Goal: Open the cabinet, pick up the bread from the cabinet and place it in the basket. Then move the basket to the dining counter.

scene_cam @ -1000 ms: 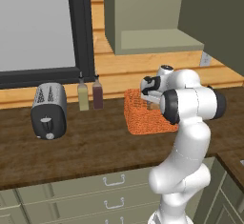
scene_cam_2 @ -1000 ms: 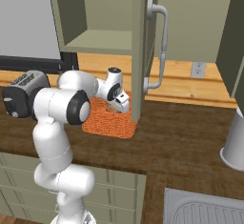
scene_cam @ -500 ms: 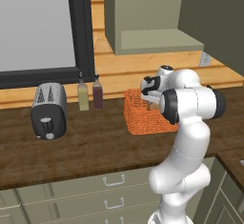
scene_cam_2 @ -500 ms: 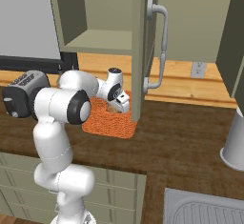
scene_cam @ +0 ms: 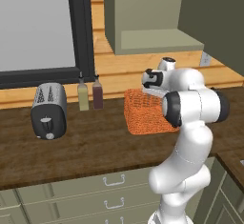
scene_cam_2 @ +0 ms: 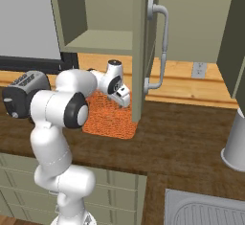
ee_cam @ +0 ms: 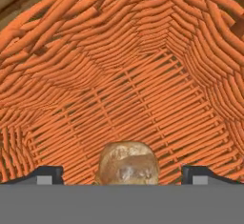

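Dark wood surface (scene_cam: 95, 147) carries the basket (scene_cam: 145, 113) under the open cabinet (scene_cam_2: 103, 16); tool (ee_cam: 122, 174) spread wide inside basket, bread (ee_cam: 127, 163) lying loose between fingertips (ee_cam: 47, 174).

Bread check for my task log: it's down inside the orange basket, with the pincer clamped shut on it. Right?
Not quite. The bread is inside the orange basket, but the pincer is open: in the hand view its fingertips stand wide apart on either side of the loaf, not touching it.
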